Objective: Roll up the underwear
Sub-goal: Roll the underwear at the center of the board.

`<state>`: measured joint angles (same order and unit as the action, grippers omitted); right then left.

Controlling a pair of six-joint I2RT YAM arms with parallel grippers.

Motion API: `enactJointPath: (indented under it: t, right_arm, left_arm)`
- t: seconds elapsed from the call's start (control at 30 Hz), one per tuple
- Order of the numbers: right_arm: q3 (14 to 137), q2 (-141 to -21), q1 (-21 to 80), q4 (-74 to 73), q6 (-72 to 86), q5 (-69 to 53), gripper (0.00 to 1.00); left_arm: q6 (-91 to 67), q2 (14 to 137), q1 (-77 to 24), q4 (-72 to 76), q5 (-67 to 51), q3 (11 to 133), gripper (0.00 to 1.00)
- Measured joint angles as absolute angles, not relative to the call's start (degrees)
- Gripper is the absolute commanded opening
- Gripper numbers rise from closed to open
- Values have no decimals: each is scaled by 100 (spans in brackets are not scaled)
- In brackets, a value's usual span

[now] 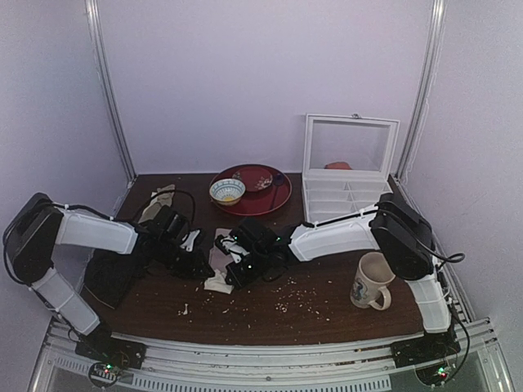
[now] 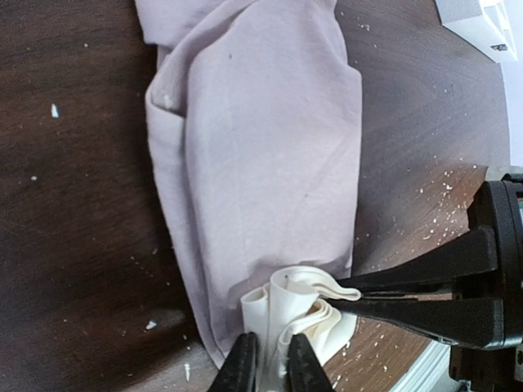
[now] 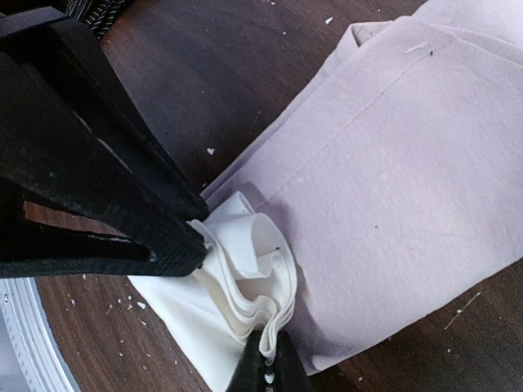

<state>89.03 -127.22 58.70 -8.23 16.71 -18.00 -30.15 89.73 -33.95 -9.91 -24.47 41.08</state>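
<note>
The underwear [image 2: 261, 147] is a pale pink strip lying flat on the dark table, with its whitish waistband [image 2: 294, 306] bunched into loose curled folds at the near end. In the left wrist view my left gripper [image 2: 272, 347] pinches those folds from below. My right gripper [image 2: 351, 292] reaches in from the right and meets the same bundle. The right wrist view shows the underwear [image 3: 392, 163] with my right gripper [image 3: 268, 343] shut on the layered waistband edge. There the left gripper [image 3: 198, 237] bites the folds from the left. From above, both grippers [image 1: 196, 263] [image 1: 233, 269] meet over the underwear [image 1: 217, 282].
A mug [image 1: 372, 282] stands at the right front. A red plate [image 1: 265, 196] with a small bowl [image 1: 226, 191] sits at the back, next to a white compartment box [image 1: 347, 192] with its lid up. A black cloth [image 1: 110, 273] lies left. Crumbs dot the table.
</note>
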Motion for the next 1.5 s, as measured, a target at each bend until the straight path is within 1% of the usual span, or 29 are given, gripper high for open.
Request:
enactJointPath:
  t: [0.13,0.23,0.5,0.57,0.73,0.97,1.2,1.37,1.5]
  right_arm:
    - [8917,-12724,5870,-843,1667,-1800,0]
    - [8921,-12728,5870,-843,1662,-1802,0]
    - [8921,-12731,5870,-838,1647,-1800,0]
    - [8921,-12731,5870,-836,1640,-1802,8]
    - [8582,-12595,5870,-434,1594,-1756,15]
    - [7721,-11939,5911,-47,1278,-1396,17]
    - [7422,-11483,6298,370,351,-738,22]
    - [7465,-11526,6720,598,-497,-462,24]
    - [7684,-11786,6812,687,-976,-381,25]
  left_arm:
    - [-3024,8976,-3395,-1026,-2298,4115,4]
    - [-3046,8997,-3395,-1125,-2150,4167,0]
    - [-3098,9262,-3395,-1160,-2018,4248,0]
    - [-3111,9303,-3395,-1153,-2018,4292,0]
    - [-3146,9347,-3395,-1153,-2021,4346,0]
    - [-3159,9365,-3395,-1140,-2036,4351,0]
    - [-3223,9391,-3395,-1059,-2047,4351,0]
    - [-3242,9395,-3395,-1052,-2053,4351,0]
    - [-3247,9395,-3395,-1052,-2056,4351,1]
